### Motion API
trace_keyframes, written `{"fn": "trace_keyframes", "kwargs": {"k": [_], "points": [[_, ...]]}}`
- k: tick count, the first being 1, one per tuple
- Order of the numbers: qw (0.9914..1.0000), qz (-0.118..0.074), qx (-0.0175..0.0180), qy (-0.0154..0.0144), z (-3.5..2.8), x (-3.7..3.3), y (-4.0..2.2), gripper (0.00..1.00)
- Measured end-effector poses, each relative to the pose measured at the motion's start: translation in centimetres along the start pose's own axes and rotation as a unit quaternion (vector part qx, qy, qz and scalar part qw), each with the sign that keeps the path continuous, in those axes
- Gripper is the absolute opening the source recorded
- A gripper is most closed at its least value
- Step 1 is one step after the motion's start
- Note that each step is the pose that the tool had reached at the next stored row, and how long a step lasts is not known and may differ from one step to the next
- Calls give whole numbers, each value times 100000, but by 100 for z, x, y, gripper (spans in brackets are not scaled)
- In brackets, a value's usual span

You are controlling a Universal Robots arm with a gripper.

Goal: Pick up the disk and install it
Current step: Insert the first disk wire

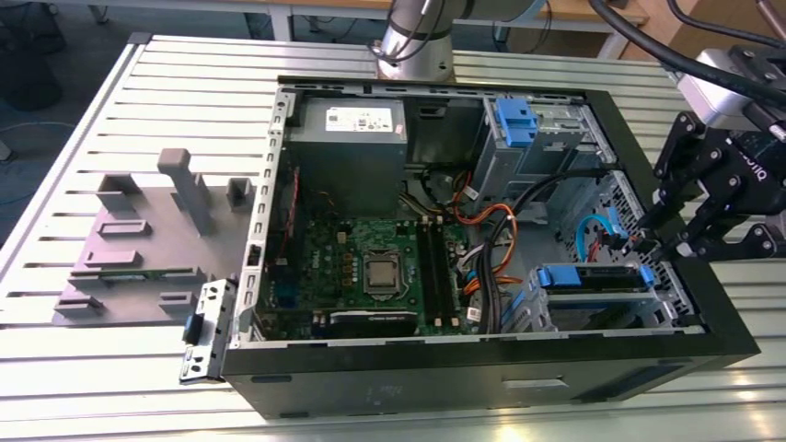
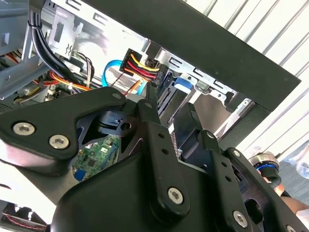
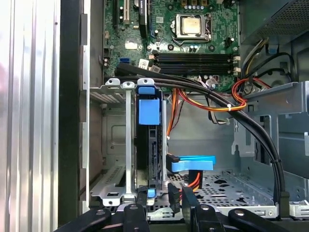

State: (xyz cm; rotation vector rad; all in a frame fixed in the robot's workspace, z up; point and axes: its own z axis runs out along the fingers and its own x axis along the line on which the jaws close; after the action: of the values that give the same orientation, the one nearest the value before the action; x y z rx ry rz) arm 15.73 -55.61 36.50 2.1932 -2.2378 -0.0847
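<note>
Disk (image 3: 147, 140) stands edge-up in the grey drive cage (image 3: 113, 140) inside the open computer case (image 1: 491, 364), at the case's end wall on the exterior view's right, toward the bench's near side. End effector (image 1: 673, 247) hangs just above that wall, fingers pointing down and slightly spread, pinching nothing I can make out. Judgement: seating is the step; press straight along the cage rails, keep clear of the orange-and-black cable bundle (image 3: 227, 104), stop once the blue carrier sits flush.

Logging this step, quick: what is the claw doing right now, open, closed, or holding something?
Claw: open, holding nothing, at the case edge beside the disk seated in its drive bay.
</note>
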Motion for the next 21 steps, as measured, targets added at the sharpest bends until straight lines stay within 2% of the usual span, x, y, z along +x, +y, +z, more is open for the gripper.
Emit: {"fn": "trace_keyframes", "kwargs": {"k": [11, 21], "points": [[100000, 0, -3, 2, 11, -25, -7, 41], [100000, -2, -30, -12, 53, -52, -9, 41]]}}
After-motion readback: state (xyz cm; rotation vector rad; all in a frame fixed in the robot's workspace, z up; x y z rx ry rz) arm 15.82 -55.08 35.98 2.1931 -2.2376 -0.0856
